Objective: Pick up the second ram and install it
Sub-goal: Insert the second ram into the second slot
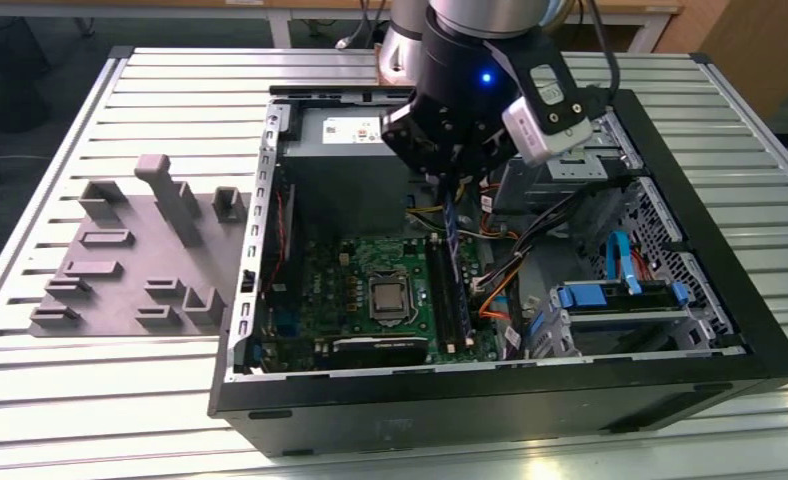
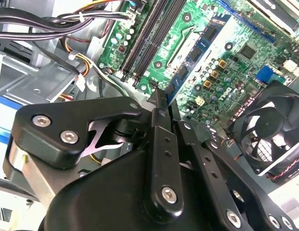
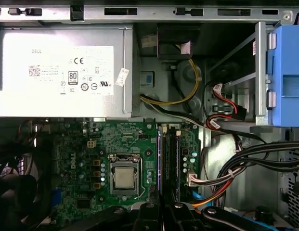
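I had the gripper (image 1: 450,190) down inside the open PC case (image 1: 714,330), fingers (image 2: 159,103) clamped on the second ram (image 2: 174,84), which stood on edge right above the black memory slots (image 3: 169,159), just to the exterior view's right of the CPU socket (image 1: 389,297) on the motherboard (image 3: 82,159).

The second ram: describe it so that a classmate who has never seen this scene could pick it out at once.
Find the open black computer case and the green motherboard on its floor. Over the long black slots the claw is shut on a thin flat stick, the second ram. Unlike the slots, it has a blue-green edge and is held, not fixed down.
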### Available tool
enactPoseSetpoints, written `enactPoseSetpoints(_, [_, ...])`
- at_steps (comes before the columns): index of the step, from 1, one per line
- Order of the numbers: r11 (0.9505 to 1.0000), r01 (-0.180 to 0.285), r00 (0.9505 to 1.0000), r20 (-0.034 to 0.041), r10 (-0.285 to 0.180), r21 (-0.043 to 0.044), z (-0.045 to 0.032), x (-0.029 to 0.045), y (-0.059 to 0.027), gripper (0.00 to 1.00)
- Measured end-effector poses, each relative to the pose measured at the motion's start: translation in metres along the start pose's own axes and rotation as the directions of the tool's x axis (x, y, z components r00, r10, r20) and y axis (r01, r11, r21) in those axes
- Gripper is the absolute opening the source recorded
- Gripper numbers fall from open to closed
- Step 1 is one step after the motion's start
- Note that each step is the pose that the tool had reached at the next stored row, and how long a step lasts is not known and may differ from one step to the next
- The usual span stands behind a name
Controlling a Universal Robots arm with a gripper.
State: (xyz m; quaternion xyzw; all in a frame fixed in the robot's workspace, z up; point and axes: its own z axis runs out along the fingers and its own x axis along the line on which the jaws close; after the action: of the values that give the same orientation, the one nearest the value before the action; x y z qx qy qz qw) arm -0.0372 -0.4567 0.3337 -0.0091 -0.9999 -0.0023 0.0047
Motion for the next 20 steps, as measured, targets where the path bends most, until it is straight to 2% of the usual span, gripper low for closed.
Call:
enactPoseSetpoints(12, [1.0000, 0.000, 1.0000, -0.0006, 0.000, 0.0001, 0.0114, -0.0009, 0.0000, 0.14])
enactPoseSetpoints(20, [1.0000, 0.000, 1.0000, -0.0007, 0.000, 0.0001, 0.0123, -0.0011, 0.0000, 0.14])
